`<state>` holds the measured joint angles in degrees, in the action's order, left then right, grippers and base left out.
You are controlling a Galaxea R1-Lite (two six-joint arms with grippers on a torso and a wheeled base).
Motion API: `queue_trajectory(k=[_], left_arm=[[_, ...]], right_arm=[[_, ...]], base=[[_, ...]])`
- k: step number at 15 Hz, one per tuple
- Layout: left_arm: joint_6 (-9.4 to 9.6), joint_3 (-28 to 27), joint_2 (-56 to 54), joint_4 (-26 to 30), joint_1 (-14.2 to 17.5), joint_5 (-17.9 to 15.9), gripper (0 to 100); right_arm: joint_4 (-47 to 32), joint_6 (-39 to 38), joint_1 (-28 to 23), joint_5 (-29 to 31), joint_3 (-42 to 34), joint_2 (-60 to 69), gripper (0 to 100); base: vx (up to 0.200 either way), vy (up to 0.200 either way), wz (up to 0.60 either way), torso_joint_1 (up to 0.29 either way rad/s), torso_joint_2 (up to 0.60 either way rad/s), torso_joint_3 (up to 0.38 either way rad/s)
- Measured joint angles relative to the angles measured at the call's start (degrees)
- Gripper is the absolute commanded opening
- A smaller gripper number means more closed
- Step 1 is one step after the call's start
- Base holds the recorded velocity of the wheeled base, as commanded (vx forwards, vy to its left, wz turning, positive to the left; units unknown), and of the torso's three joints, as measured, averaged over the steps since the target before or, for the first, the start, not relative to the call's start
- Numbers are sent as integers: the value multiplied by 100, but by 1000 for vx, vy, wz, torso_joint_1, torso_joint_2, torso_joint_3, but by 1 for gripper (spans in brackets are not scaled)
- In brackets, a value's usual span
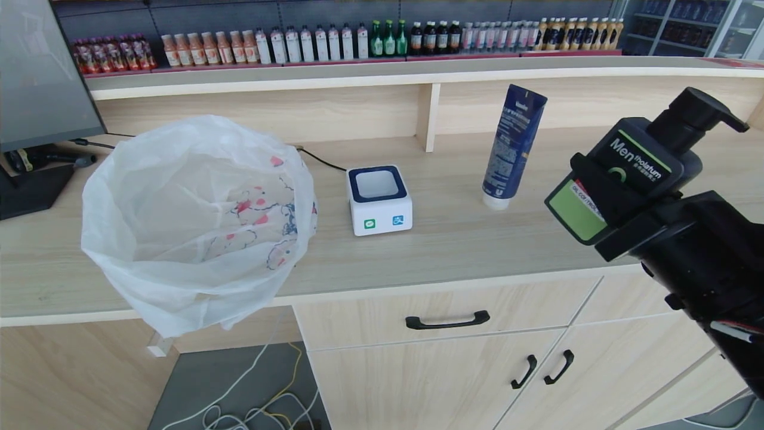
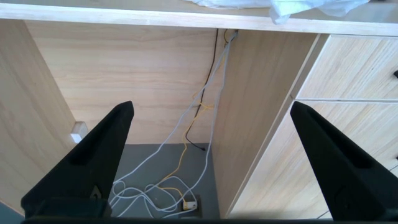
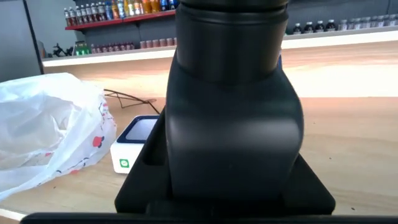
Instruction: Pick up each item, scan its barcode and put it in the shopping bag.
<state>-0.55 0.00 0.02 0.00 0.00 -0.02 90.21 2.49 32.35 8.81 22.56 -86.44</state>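
On your far left a dark monitor stands at the end of the surface. Your left tool hangs below the surface's front edge. Its two fingers are spread wide with nothing between them, and it faces the open recess where loose cables lie on the floor.

Above it, on the left part of the surface, sits the white bag. Its mouth is open and its near side droops over the front edge. Just right of the bag, and apart from it, is the white scanner with its window facing up. A dark cord runs off behind it towards the far side.

Further right, the blue tube stands upright on its cap, set back towards the far side.

At the far right your right tool is clamped on the black pump bottle. It holds the bottle in the air, off the surface and well apart from the scanner. The bottle is tilted, with its pump head pointing up and to the right and its green label turned towards you.
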Motion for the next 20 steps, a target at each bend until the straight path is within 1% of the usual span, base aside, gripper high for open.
queue_trajectory(k=[9, 15, 18, 20], left_arm=[[-7, 0, 0, 2, 0, 2, 100], [28, 0, 0, 0, 0, 2, 100], [28, 0, 0, 0, -5, 2, 100], [28, 0, 0, 0, 0, 2, 100]], right_arm=[[-24, 2, -35, -22, 0, -5, 0], [-24, 49, -35, -30, -13, 12, 0], [-30, 38, 26, -219, -51, 32, 0], [-30, -101, 121, -272, 23, -60, 0]], base=[[0, 200, 0, 7, 1, 3], [0, 0, 0, 0, 0, 0], [0, 0, 0, 0, 0, 0], [0, 0, 0, 0, 0, 0]])
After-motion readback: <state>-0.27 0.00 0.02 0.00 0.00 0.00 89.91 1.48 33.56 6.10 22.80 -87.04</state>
